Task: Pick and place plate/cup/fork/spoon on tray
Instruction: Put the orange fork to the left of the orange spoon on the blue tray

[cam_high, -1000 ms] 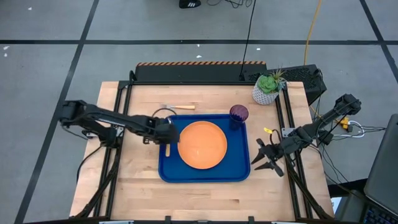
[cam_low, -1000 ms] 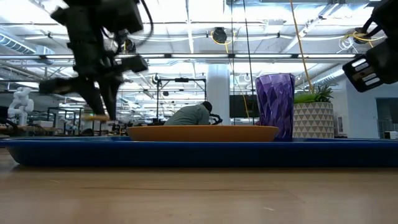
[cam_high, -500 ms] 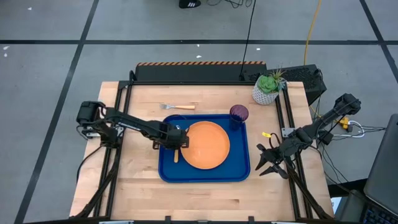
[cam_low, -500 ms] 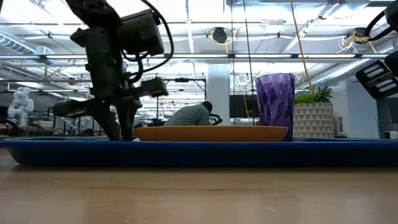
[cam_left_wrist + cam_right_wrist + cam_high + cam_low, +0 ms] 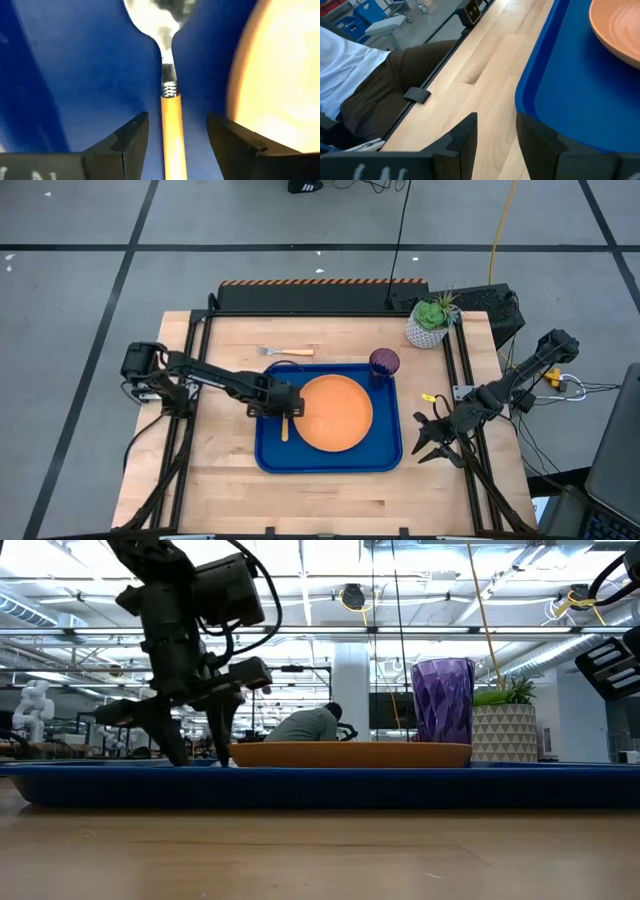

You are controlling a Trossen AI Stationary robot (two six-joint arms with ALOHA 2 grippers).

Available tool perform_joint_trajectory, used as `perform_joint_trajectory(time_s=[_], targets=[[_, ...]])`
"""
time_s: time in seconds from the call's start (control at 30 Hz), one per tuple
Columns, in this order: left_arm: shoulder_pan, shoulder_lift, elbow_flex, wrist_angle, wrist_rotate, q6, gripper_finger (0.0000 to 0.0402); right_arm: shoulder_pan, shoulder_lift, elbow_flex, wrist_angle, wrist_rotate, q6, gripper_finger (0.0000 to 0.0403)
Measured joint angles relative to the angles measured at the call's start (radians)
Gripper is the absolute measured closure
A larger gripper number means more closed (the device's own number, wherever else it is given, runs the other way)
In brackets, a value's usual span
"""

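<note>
potted plant (image 5: 431, 321), wooden table (image 5: 230, 480), seated person (image 5: 365, 80)

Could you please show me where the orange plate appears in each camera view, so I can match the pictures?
High view: the orange plate lies in the middle of the blue tray.
Low view: edge-on, a thin orange band above the tray's rim.
Left wrist view: its blurred edge beside the spoon.
Right wrist view: part of its rim at one corner.
Shared landmark: the blue tray beneath it.
</note>
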Motion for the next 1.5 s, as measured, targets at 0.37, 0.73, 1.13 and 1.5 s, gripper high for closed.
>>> perform_joint_trajectory(time_s=[0.37,0.73,1.13,1.5], targets=[[0.092,-0.210,0.001,-0.097,-0.065,0.186,0.0198,0.000,0.000,0.000,-0.006,-0.001,-0.001,0.0273],[0.323,-0.313,0.064,-0.207,-0.281,1.097,0.0216,0.000,0.006,0.000,0.001,0.015,-0.016,0.0273],[0.597,-0.123,0.247,-0.355,-0.031,1.699,0.0285,-0.002,0.007,0.000,0.028,0.213,0.069,0.0273],[0.601,0.055,0.287,-0.313,-0.094,1.940,0.0210,-0.002,0.007,0.000,0.111,0.250,0.118,0.0273]])
